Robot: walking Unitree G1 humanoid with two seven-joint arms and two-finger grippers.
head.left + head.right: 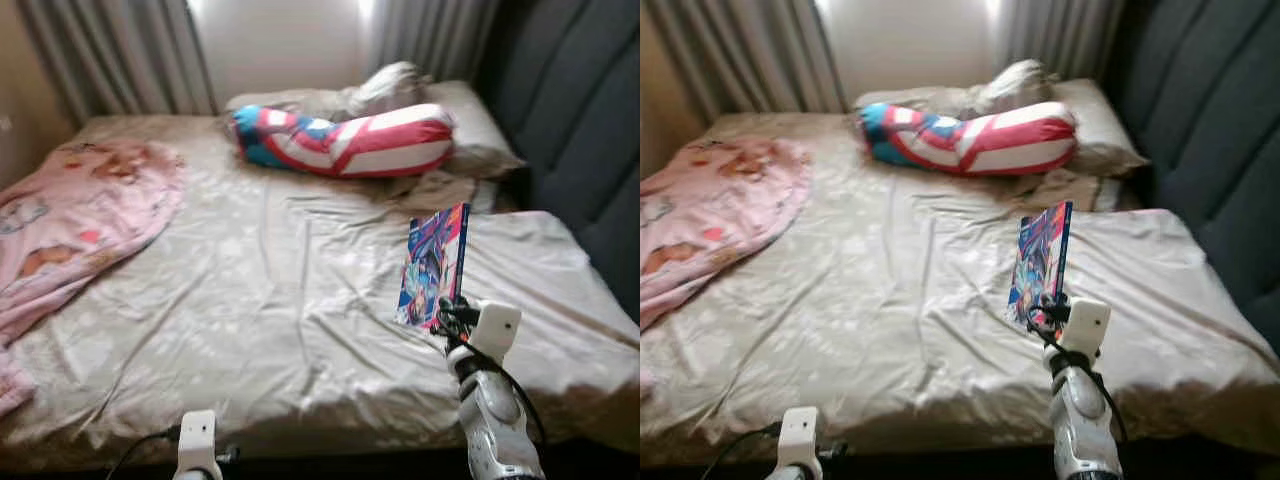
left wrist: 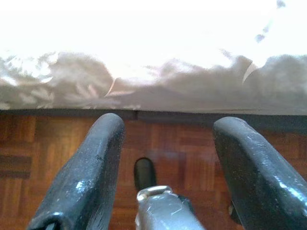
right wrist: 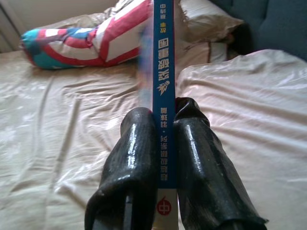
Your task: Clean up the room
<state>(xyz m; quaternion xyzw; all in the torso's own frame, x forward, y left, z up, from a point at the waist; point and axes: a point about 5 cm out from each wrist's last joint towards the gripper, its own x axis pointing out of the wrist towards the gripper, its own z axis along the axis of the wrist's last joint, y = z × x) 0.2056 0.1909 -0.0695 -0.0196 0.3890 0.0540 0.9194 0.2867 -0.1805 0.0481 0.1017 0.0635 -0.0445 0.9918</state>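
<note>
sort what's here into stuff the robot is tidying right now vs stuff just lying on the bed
In hand:
- book, clamped upright in the right gripper

Lying about:
- pink blanket, left side of the bed
- red, white and blue bolster by the pillows
- left gripper, open, by the front edge of the bed

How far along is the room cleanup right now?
Early stage. In hand: the right gripper is shut on a blue book, held upright above the bed. The left gripper hangs open by the bed's front edge. Left: the pink blanket lies crumpled and the striped bolster sits askew.
</note>
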